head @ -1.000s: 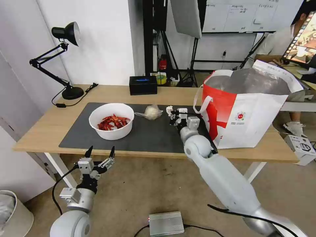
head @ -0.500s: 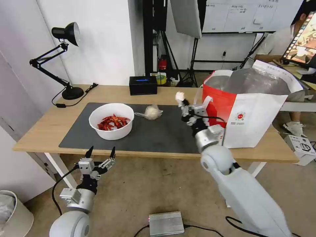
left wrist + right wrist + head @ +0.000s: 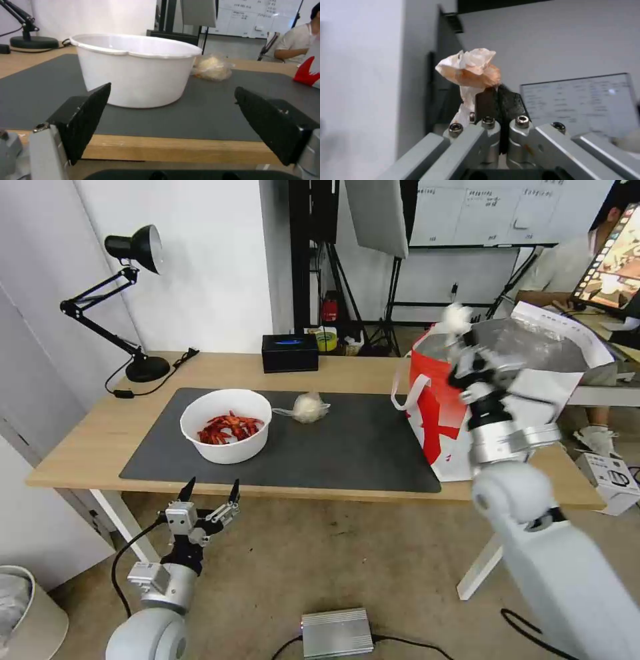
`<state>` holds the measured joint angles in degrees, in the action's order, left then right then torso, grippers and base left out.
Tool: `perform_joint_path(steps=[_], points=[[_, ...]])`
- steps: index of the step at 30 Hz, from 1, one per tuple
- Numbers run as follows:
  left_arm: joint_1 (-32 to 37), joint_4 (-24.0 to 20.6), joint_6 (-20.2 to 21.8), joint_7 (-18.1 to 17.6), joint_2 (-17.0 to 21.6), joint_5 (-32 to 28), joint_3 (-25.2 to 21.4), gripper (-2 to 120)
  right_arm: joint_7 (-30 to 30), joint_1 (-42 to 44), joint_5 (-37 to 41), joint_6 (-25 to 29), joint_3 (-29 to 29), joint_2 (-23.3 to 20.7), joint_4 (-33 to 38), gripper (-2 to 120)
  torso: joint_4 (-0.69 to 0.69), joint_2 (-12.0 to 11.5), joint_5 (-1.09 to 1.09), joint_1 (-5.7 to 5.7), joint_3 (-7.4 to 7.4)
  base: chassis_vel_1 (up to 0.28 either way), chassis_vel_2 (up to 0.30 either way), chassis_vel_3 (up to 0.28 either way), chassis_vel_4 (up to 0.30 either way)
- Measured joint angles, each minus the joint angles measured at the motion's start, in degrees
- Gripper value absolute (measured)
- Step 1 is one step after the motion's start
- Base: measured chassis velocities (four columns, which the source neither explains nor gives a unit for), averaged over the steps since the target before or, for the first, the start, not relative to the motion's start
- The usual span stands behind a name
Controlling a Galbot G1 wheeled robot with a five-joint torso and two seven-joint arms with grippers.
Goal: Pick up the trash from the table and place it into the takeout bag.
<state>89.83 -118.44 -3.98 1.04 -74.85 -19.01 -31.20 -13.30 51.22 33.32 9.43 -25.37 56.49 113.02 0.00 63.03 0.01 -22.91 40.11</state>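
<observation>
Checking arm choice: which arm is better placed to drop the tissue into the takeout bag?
Right: the right gripper holds the crumpled tissue at the takeout bag rim; the left gripper waits open in front of the table edge.

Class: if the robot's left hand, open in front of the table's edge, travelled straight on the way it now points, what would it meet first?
Probably the white bowl, which sits dead ahead between the left hand's open fingers.

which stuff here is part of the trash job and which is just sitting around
Job: crumpled tissue in the right gripper, takeout bag, bowl of crayfish shells, knotted clear bag.
Just lying about: desk lamp, small black box.
</observation>
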Motion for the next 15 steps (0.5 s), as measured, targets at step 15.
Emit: perform_joint_path(steps=[15], points=[[-0.60, 0.49, -0.32, 0.29, -0.45, 0.41, 1.41, 100, -12.18, -5.19, 22.40, -22.93, -6.28, -11.02, 0.37, 0, 0.01, -0.01, -0.01, 0.00, 0.00, 0.000, 0.000, 0.000, 0.000]])
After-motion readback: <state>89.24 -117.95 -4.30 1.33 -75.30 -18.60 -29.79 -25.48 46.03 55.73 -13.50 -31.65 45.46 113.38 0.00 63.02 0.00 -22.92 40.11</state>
